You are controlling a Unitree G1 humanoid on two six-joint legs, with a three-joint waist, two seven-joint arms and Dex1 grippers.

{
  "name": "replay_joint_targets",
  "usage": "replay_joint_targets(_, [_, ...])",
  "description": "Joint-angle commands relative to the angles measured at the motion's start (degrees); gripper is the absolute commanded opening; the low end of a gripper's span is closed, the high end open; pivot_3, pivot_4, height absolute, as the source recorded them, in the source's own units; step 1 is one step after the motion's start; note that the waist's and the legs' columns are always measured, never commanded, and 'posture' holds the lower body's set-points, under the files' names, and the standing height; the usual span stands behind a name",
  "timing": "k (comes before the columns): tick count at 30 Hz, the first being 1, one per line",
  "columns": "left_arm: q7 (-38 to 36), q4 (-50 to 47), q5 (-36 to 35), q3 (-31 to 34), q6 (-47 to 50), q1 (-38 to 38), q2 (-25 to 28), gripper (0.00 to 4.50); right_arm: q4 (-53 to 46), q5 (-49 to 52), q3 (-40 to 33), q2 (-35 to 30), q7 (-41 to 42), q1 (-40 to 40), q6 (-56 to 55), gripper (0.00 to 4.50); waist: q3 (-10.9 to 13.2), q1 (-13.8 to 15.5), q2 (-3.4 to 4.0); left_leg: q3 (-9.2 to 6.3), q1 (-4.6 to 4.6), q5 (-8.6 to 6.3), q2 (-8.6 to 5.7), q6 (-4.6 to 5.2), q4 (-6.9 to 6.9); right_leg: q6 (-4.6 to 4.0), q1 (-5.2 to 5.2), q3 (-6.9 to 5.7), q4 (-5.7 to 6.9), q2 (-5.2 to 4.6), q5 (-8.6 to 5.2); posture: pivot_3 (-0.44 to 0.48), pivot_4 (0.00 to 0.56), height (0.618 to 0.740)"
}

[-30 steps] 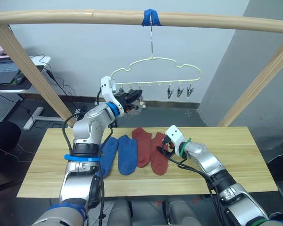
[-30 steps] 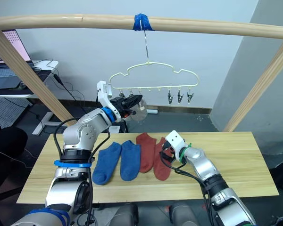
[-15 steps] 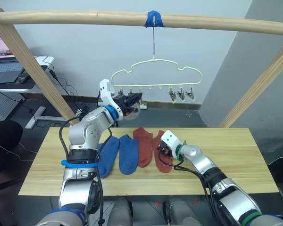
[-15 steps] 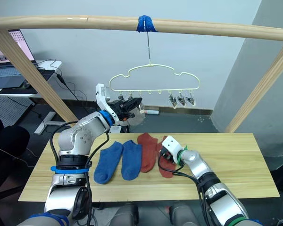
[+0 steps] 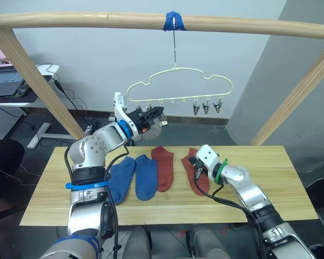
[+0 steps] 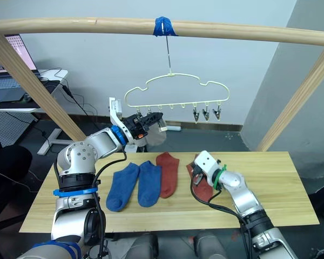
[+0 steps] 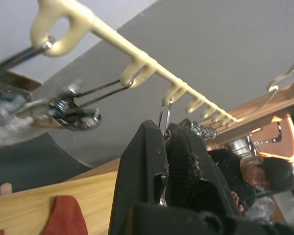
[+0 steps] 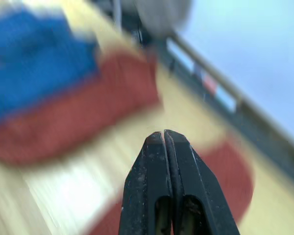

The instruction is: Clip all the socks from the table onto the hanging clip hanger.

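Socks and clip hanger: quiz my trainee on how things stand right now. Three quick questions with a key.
1. True or false: the two rust red socks lie touching each other on the table.
2. How many blue socks lie on the table? A one, B two, C four.
3. Fill in: the ___ gripper is up at the clip hanger, among its metal clips.
Key: 1 false: bare wood separates them, and the right gripper, fingers shut, sits over the one on the right. 2 B. 3 left: the left gripper is shut on one of the metal clips.
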Motion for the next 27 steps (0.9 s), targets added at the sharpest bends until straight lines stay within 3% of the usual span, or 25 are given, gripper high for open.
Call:
replay_joint_targets(1, [0.76,-0.54,-1.72,1.16,0.39,-1.06,-0.18,0.08,-7.64,2.17,-1.19,0.11,0.56,0.85,3.84,0.05,0.00,0.17,0.00,0.00,-0.01,0.00,0.00,0.00,0.00,0.00,0.01,0.00,-0.01,-0.01,0.00,-0.009,0.153,0.740])
replay_joint_targets(5, [0.74,-0.83,-1.65,0.37,0.04,-0.92,-0.28,0.08,-11.64,3.52,-0.37,1.05,0.76,0.78,7.83,0.05,0.00,0.47,0.00,0.03,-0.02,0.00,-0.02,0.00,0.00,-0.01,0.00,0.02,-0.07,-0.02,0.00,-0.019,0.153,0.740])
replay_joint_targets(12, [0.41,-0.90,-0.98,-0.40,-0.79,-0.56,-0.26,0.08,6.88,1.15,-2.89,2.24,-4.54,-1.42,7.31,0.20,0.01,0.49,-0.02,0.07,-0.02,0.00,-0.04,0.00,0.00,-0.03,0.00,0.05,-0.09,-0.04,0.02,-0.015,0.156,0.740])
replay_joint_targets(15, [0.32,-0.94,-1.01,-0.58,-0.78,-0.56,-0.05,0.08,10.99,0.88,-3.07,2.37,-4.53,-3.57,7.72,0.93,0.02,0.30,-0.02,0.12,-0.05,-0.01,-0.04,0.01,-0.01,-0.05,-0.06,0.10,-0.11,-0.04,0.03,-0.015,0.156,0.740])
replay_joint_targets(25, [0.58,-2.35,-1.50,-1.04,-0.51,0.29,0.28,0.08,17.71,-0.32,-2.40,3.48,-5.54,-7.10,8.53,4.48,0.02,0.18,-0.02,0.12,-0.08,-0.01,-0.02,0.01,-0.12,-0.06,-0.08,0.09,-0.18,-0.03,0.03,0.001,0.164,0.740])
replay_joint_targets(27, [0.57,-2.62,-1.60,-1.12,-0.38,0.47,0.24,0.08,20.04,-0.99,-2.12,3.76,-5.72,-7.81,8.42,4.48,0.02,0.15,-0.02,0.12,-0.08,-0.01,-0.02,0.01,-0.11,-0.06,-0.09,0.10,-0.18,-0.03,0.03,0.011,0.167,0.740])
